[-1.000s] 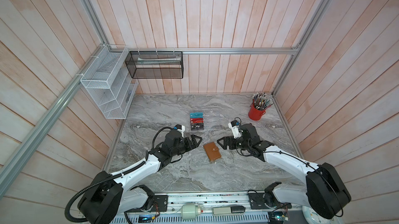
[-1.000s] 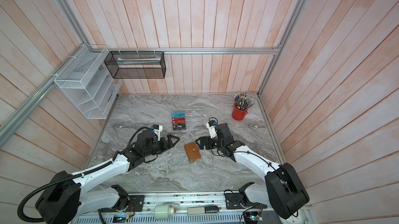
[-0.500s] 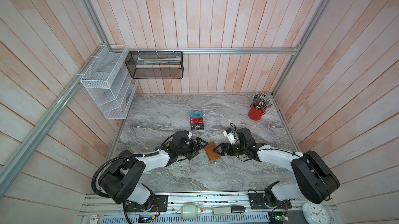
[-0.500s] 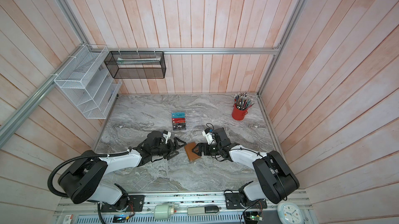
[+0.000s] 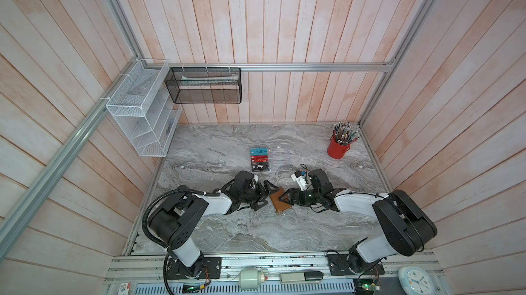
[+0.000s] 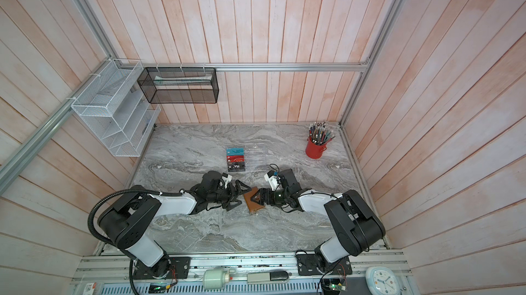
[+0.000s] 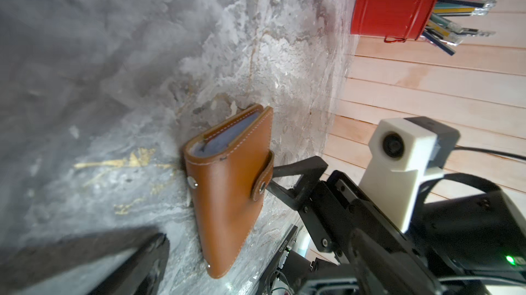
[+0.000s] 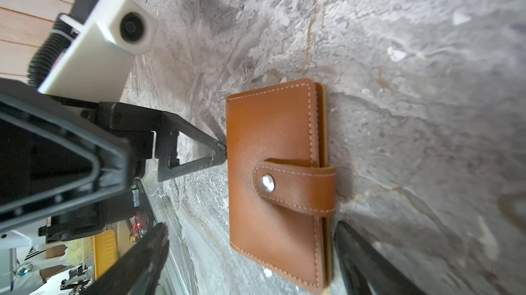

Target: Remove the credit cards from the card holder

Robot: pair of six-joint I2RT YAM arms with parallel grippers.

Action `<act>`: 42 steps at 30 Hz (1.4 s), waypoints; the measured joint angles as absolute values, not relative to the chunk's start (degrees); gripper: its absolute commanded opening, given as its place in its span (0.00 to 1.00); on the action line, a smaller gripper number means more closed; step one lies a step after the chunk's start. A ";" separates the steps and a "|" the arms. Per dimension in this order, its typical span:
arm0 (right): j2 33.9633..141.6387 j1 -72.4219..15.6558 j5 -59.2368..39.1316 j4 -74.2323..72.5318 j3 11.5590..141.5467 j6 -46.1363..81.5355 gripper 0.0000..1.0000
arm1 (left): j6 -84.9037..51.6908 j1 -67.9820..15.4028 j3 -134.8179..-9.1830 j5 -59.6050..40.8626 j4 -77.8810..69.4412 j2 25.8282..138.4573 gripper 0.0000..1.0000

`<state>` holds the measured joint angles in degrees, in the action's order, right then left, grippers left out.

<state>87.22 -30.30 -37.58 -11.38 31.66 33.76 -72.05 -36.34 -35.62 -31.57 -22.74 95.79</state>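
On the grey marbled table (image 5: pixel 227 231), midway between the two arms, the card holder (image 5: pixel 280 202) lay flat and closed. It was a small book-shaped wallet of smooth tan-brown leather with pale stitching along its edges. A rounded strap wrapped over its open side and was fastened on the cover by a shiny metal snap, clear in the right wrist view (image 8: pixel 273 179). The left wrist view (image 7: pixel 227 194) showed its curved spine with two small silver rivets. At one end, a grey-blue stack of sleeves sat between the covers. No card could be made out inside.

The left gripper (image 5: pixel 267 197) lay low over the table on the spine side, its black triangular fingers spread wide. One fingertip (image 8: pixel 210 151) touched the spine edge. The right gripper (image 5: pixel 285 198) reached in from the strap side, its jaws also apart. In the right wrist view they straddled one end of the wallet, one finger just beside the strap edge and the other clear of the spine, so nothing was clamped.

Farther back on the table, well apart from the wallet, the credit cards (image 5: pixel 259 159) stood in a clear stepped rack (image 5: pixel 277 157). They were thin glossy rectangles in teal, red and black, printed "VIP". A red metal tin (image 5: pixel 337 148) full of pencils stood near the back right corner. In both top views, white and black wire-mesh baskets hung on the pale wooden plank walls.
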 measured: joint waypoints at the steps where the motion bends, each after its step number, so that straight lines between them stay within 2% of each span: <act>1: 87.24 -30.44 -37.58 -11.55 31.66 34.11 0.90 | -72.27 -36.34 -35.70 -31.48 -22.87 95.83 1.00; 5: 87.24 -30.94 -37.56 -12.29 31.66 35.35 0.87 | -73.17 -36.34 -35.75 -31.55 -24.05 96.47 1.00; 18: 89.32 -33.08 -37.36 -14.13 32.36 37.54 0.87 | -75.29 -36.34 -36.56 -32.62 -28.29 99.22 0.98; 23: 90.52 -33.58 -37.36 -14.61 33.32 37.78 0.87 | -75.90 -36.21 -36.42 -32.58 -28.27 99.79 0.84; 25: 90.85 -33.76 -37.39 -14.81 33.61 37.78 0.87 | -75.96 -36.01 -35.97 -32.67 -28.38 99.90 0.73; 30: 90.87 -33.89 -37.36 -14.81 33.69 37.78 0.87 | -76.58 -35.46 -34.37 -32.82 -28.99 99.92 0.61; 35: 90.87 -33.89 -37.36 -14.87 33.69 37.78 0.87 | -76.23 -34.81 -34.13 -32.73 -28.95 99.92 0.43; 42: 90.87 -33.89 -37.36 -15.00 33.69 37.98 0.87 | -75.61 -34.68 -34.06 -32.77 -28.97 100.20 0.42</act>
